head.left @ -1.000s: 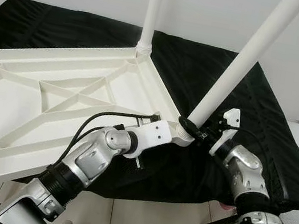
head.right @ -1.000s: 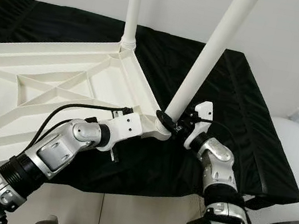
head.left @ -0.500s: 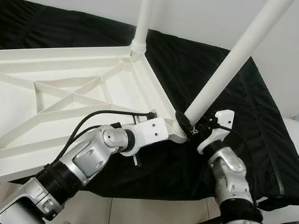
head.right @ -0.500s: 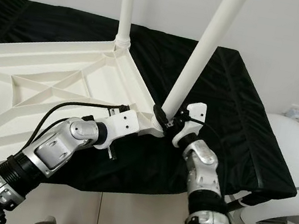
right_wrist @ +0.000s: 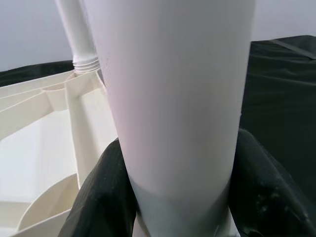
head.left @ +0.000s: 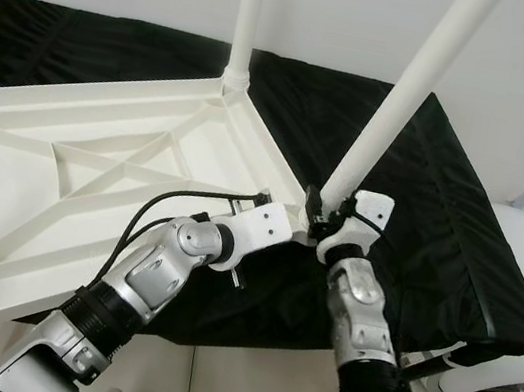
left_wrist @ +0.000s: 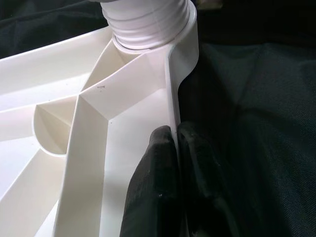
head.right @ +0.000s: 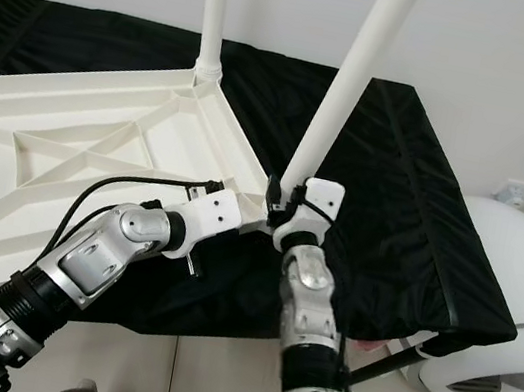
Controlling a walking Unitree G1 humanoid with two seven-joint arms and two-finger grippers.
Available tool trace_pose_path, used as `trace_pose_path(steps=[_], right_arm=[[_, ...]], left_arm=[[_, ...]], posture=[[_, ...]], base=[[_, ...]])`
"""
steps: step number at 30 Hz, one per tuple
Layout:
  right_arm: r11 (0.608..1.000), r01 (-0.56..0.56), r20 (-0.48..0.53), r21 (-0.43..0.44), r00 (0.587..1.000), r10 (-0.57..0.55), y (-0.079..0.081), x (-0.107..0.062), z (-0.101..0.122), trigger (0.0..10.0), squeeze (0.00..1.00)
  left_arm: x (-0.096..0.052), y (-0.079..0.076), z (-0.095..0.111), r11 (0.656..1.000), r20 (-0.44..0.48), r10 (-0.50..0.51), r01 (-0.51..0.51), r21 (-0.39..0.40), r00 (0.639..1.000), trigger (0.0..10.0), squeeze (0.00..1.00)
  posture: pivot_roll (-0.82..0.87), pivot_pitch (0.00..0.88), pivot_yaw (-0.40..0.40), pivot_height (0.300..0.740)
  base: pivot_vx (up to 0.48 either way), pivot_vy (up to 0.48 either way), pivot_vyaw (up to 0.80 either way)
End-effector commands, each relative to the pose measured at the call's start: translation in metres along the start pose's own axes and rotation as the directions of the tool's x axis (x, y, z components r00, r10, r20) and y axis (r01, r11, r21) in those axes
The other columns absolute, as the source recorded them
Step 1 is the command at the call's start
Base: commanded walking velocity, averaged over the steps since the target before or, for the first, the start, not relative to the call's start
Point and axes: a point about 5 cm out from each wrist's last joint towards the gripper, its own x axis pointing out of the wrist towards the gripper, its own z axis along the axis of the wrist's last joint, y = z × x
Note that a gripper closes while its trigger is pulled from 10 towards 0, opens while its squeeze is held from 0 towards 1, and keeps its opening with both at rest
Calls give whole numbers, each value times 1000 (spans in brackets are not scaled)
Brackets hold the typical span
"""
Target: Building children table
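A white leg (head.left: 406,100) is clasped near its foot between the fingers (right_wrist: 98,197) of the right gripper (head.left: 324,217), rising tilted from the near corner of the tabletop (head.left: 94,167). The tabletop, white and ribbed underneath, is laid upside down on a black cloth (head.left: 426,184), with a second leg (head.left: 246,10) stood upright in the far corner socket. Its rim is pinched between the closed fingers (left_wrist: 158,187) of the left gripper (left_wrist: 175,163), just beside the near corner's threaded socket (left_wrist: 148,22).
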Motion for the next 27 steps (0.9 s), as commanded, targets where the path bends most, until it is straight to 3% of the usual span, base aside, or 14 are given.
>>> trace_pose_path(steps=[1, 15, 16, 17, 27], right_arm=[[999, -49, 15, 13, 999, 48, 16, 3, 6, 10000, 0], [1000, 10, -23, 12, 1000, -10, 5, 1, 4, 10000, 0], [1000, 28, -26, 7, 999, -28, 2, 0, 4, 10000, 173], [999, 36, -27, 2, 999, -36, -1, 0, 4, 10000, 1000], [999, 36, -40, 3, 999, -36, -8, -1, 1, 10000, 1000]], left_arm=[[12, -31, 13, 990, 63, -142, 141, 22, 988, 10000, 0], [13, -31, 14, 990, 67, -138, 136, 23, 988, 10000, 0], [13, -31, 14, 990, 67, -139, 137, 24, 988, 10000, 0], [13, -31, 14, 990, 67, -139, 138, 24, 988, 10000, 0], [12, -31, 14, 990, 67, -138, 137, 25, 988, 10000, 0]], posture=[[47, 0, -108, 740], [47, 0, -113, 740], [46, 0, -112, 740], [46, 0, -112, 740], [46, 0, -112, 740]], base=[[0, 0, 0], [0, 0, 0], [0, 0, 0], [0, 0, 0], [0, 0, 0]])
